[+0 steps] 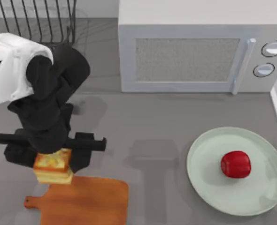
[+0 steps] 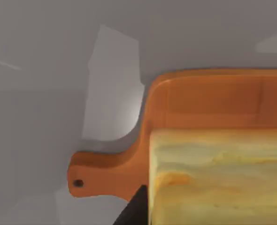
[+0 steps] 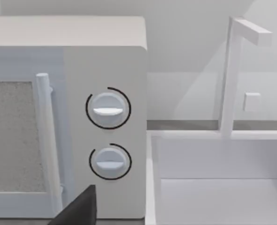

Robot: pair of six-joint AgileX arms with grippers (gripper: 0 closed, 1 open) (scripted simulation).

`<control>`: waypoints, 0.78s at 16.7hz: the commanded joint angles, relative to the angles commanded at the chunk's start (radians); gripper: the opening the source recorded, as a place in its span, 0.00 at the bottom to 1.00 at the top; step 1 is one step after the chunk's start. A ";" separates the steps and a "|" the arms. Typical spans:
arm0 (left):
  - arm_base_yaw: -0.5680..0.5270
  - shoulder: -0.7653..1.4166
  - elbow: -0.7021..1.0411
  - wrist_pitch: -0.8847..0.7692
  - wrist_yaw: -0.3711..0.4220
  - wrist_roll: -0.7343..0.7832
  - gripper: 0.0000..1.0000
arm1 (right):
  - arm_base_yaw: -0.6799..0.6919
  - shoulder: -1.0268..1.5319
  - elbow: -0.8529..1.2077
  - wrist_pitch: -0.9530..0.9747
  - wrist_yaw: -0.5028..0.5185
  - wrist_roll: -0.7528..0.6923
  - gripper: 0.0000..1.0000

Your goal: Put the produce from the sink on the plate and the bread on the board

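My left gripper (image 1: 53,159) is shut on the bread (image 1: 53,167), a pale yellow chunk with a toasted top. It holds the chunk over the far left corner of the orange-brown board (image 1: 91,201), near the handle. The left wrist view shows the bread (image 2: 218,178) close up, above the board (image 2: 209,98) and its handle hole (image 2: 77,183). The red produce (image 1: 235,164) lies on the mint-green plate (image 1: 209,187) at the right. A dark part of my right gripper (image 3: 80,211) faces the microwave and the sink (image 3: 213,187).
A white microwave (image 1: 195,51) stands along the back, with a wire dish rack (image 1: 35,21) at the back left. The sink's white faucet (image 3: 232,75) rises beside the microwave (image 3: 105,56). Bare grey counter (image 1: 152,154) lies between board and plate.
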 joint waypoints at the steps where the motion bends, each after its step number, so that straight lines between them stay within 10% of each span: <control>1: -0.039 -0.024 -0.032 0.012 -0.001 -0.065 0.00 | 0.000 0.000 0.000 0.000 0.000 0.000 1.00; 13: -0.149 -0.094 -0.139 0.080 -0.007 -0.229 0.00 | 0.000 0.000 0.000 0.000 0.000 0.000 1.00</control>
